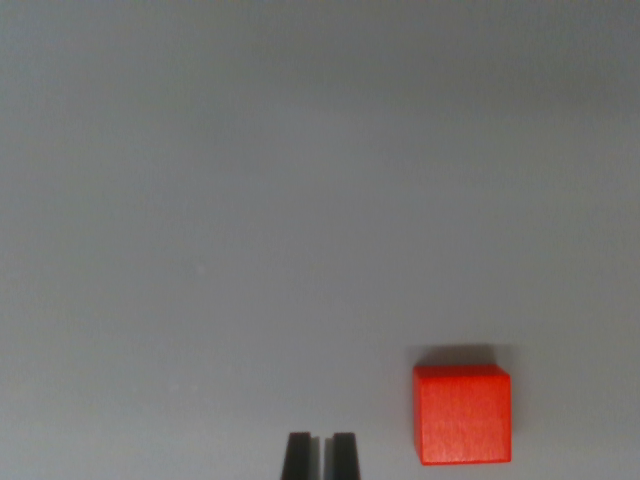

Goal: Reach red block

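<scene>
Red block (462,415) whole, end effector (320,455) nearly clenched on nothing, cropped to tips, apart from block

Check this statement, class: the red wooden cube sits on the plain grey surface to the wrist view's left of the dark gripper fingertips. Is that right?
Not quite. In the wrist view, the red wooden cube sits on the plain grey surface to the right of the dark gripper fingertips, not the left.

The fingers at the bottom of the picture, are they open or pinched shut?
Nearly shut: the two dark fingers stand side by side with only a thin slit between them, holding nothing. The red block sits apart, toward the wrist view's right.
</scene>
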Controlling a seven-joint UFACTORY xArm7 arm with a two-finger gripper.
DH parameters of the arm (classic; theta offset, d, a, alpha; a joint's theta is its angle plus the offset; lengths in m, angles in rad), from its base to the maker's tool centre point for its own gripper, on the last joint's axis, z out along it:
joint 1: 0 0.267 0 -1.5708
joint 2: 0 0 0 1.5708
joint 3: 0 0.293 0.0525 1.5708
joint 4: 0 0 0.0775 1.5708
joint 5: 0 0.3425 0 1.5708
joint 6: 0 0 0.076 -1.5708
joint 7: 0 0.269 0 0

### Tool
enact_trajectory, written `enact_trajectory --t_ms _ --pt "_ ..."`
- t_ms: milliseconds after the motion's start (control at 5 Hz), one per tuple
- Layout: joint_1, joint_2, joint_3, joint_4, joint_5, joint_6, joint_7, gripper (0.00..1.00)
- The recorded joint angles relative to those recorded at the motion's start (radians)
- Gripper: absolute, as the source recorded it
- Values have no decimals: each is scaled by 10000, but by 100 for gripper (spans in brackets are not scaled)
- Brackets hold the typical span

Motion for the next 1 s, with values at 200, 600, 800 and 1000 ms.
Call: enact_trajectory --t_ms 200,600,800,1000 --pt "-70 85 -67 -314 -28 -452 -10 0" --pt "-144 174 -137 -643 -57 -926 -20 0" --pt "-144 174 -137 -643 -57 -926 -20 0" --pt "-217 263 -207 -969 -86 -1395 -30 0"
